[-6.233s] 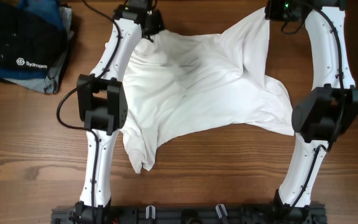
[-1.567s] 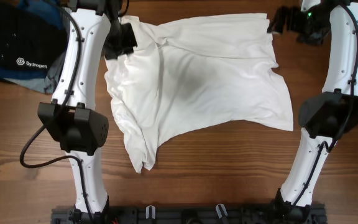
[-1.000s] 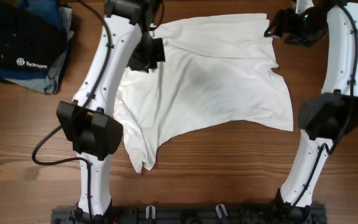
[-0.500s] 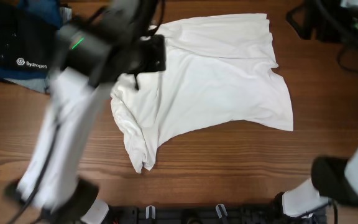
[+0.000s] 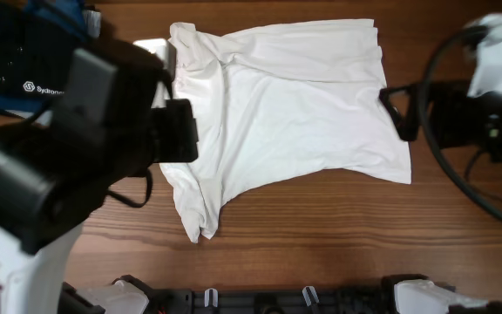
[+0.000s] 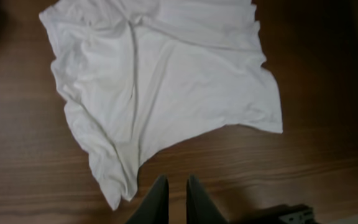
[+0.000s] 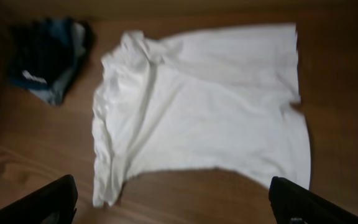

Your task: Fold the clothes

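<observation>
Looking down from the overhead camera, I see the white shirt [image 5: 295,105] lying spread out on the counter [image 5: 321,235] in the upper middle of the frame. Its top edge runs close to the top of the picture, and its right side lies fairly flat, ending in a corner at the lower right. Its left side is bunched into long wrinkles and narrows to a crumpled tail that points toward the lower left.

A dark folded stack [image 5: 24,61] with a small white logo sits in the upper left corner, apart from the shirt. The left arm [image 5: 68,166] fills the left of the overhead frame, large and blurred, and covers part of the shirt's left edge. The right arm [image 5: 469,118] is at the right edge, with its dark part just beside the shirt's right side.

In the left wrist view, the left hand [image 6: 177,180] hangs high over bare counter below the shirt, its fingers [image 6: 159,199] drawn almost together on nothing. In the right wrist view, the right hand [image 7: 171,186] is spread wide and empty, one finger in each lower corner, with the whole shirt well below it.
</observation>
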Motion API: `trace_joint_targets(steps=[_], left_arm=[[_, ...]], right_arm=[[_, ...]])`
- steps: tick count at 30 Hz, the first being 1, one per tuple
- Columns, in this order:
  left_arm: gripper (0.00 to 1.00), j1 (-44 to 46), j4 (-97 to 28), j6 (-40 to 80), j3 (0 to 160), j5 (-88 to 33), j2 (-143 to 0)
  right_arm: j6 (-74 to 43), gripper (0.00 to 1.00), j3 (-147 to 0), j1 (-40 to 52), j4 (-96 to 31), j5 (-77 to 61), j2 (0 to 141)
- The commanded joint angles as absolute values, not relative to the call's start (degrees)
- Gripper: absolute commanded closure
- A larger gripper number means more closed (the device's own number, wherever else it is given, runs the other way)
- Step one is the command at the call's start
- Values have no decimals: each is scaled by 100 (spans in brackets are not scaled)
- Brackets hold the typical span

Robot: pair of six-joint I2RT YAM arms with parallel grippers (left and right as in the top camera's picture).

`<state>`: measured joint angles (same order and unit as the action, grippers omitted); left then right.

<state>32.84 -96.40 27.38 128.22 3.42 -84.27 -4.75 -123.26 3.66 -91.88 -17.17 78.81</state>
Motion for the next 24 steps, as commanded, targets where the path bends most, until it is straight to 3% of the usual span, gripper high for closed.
trace_joint_targets(steps=[1, 8, 13, 16, 18, 24], left_arm=[[89, 3312, -9625, 3122, 11990, 530, -8527], [72, 3312, -9288, 3658, 9994, 655, -8527], [70, 3312, -8425, 3848, 8464, 416, -8525], [57, 3312, -7839, 4016, 7677, 145, -8527], [53, 3312, -7406, 4099, 7107, -56, -8525], [53, 3317, -6416, 4296, 5570, -611, -8527]], right_arm=[[-652, 0, -10984, 397, -9214, -1369, 7826], [-602, 0, -9094, 397, -8589, -1531, 7782], [-617, 0, -7738, 397, -7557, -1693, 7756], [-620, 0, -7037, 388, -7022, -1695, 7802], [-631, 0, -6582, 388, -6661, -1693, 7828], [-980, 0, -5564, 25, -5590, -1699, 7920]])
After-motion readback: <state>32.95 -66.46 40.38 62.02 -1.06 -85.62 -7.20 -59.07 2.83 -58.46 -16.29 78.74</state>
